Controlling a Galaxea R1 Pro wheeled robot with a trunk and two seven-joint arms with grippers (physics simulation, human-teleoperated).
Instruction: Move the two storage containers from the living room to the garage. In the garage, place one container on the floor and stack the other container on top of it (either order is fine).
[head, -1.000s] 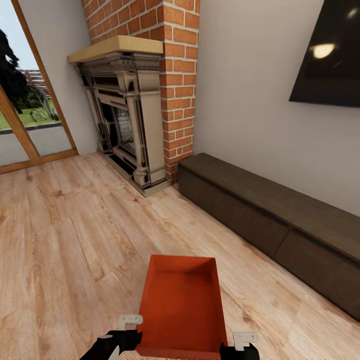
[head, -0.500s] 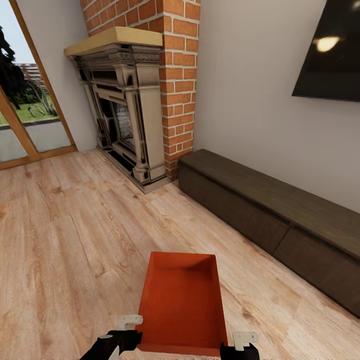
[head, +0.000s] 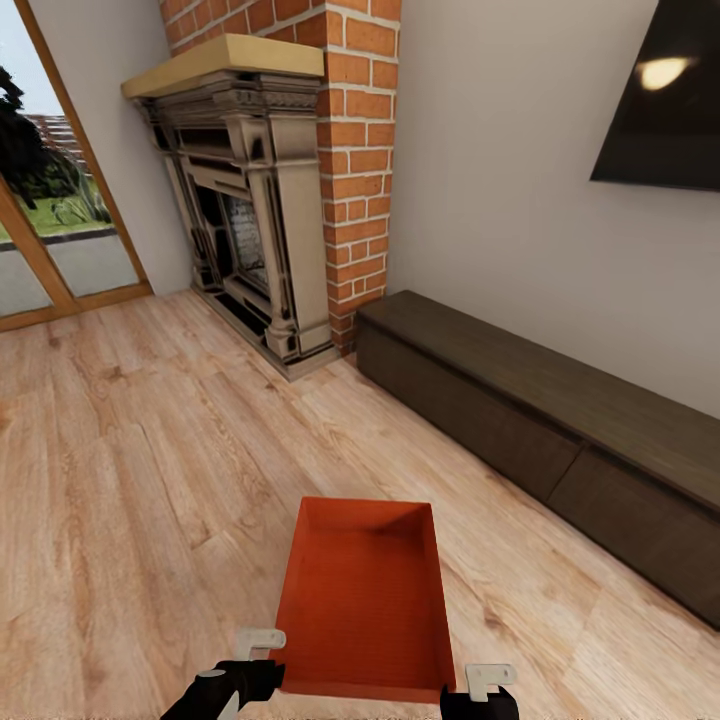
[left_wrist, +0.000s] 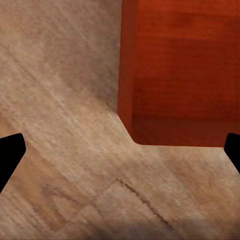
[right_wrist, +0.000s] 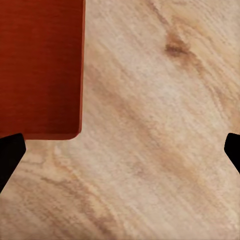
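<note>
Storage container, one orange-red rectangular lidless bin with thin smooth walls (head: 362, 598), lay low in the middle of the head view, above the light wood plank floor (head: 120, 480) of the living room; whether it rested on the planks or was raised from them, I cannot tell. Going from left to right, there were the wood-framed glass doors (head: 40, 250), then the grey stone fireplace (head: 250, 230) under a pale wooden mantel, the red brick chimney (head: 358, 150), the long low dark wood cabinet (head: 540, 430) along the white wall, and the black wall-mounted TV (head: 665, 95). The left gripper (head: 258, 655) stood just beside the near left corner of the bin, and the right gripper (head: 488, 688) just beside the near right corner. In both wrist views the dark fingertips were wide apart at the edges, with nothing between them, so both pairs of jaws were apart and clamped on nothing. By my judgement the task was at its beginning: this bin was not yet gripped, and the carrying to the garage and the stacking were all left to do.
</note>
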